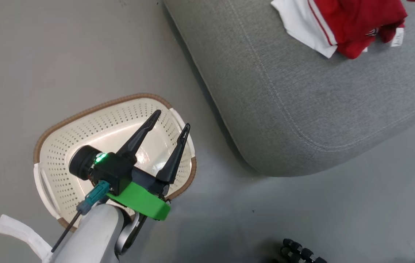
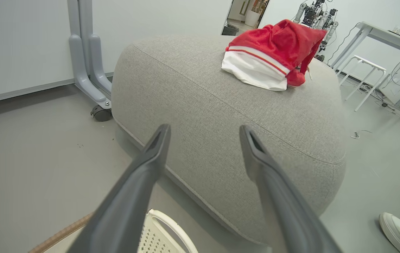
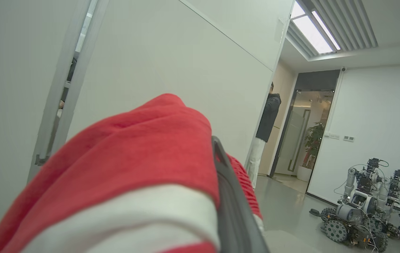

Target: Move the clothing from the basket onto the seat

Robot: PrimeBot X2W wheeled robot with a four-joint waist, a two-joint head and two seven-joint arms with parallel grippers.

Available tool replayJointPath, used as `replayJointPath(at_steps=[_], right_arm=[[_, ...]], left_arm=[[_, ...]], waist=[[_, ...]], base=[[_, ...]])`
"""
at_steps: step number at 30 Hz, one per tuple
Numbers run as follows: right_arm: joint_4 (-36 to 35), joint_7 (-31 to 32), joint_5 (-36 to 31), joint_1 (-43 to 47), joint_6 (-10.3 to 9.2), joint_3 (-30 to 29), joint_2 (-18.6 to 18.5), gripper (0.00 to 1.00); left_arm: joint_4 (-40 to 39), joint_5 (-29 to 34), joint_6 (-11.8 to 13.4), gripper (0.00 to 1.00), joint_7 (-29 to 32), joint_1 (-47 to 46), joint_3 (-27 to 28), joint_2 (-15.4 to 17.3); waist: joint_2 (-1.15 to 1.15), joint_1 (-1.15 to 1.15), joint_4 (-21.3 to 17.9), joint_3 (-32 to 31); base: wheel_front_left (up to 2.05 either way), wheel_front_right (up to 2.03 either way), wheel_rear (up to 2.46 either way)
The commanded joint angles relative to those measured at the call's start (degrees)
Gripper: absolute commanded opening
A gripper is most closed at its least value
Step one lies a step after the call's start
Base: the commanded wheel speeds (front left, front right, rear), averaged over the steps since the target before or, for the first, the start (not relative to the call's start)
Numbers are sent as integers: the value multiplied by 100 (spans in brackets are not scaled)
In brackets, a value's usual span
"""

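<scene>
One red garment (image 1: 360,22) is laid on the grey seat (image 1: 320,109), a second garment (image 3: 133,158) is clamped in the closed right gripper (image 3: 215,144), and the left gripper (image 1: 172,120) is held wide apart, empty, above the basket (image 1: 94,107).

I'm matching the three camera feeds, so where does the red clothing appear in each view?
Head view: the red clothing lies at the top right, on the seat.
Left wrist view: it sits upper centre-right, atop the seat.
Right wrist view: a red-and-white piece, large in the lower left, held in the right gripper.
Shared landmark: the grey seat, in the head and left wrist views.
</scene>
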Motion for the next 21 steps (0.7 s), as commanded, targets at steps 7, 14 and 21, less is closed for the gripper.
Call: replayJointPath(at_steps=[7,14,21], right_arm=[[1237,-18,-290,-360,-9,-174,242,0],[2367,-18,-283,-395,-9,132,306,0],[3476,-17,-225,-471,-8,508,97,0]], left_arm=[[-28,12,-14,100,0,-338,-110,117],[99,140,-14,100,0,-345,-255,242],[127,57,-14,100,0,-391,-178,130]], waist=[[0,-1,771,1014],[0,-1,800,1085],[0,-1,894,1068]], base=[[0,0,0],[0,0,0],[0,0,0]])
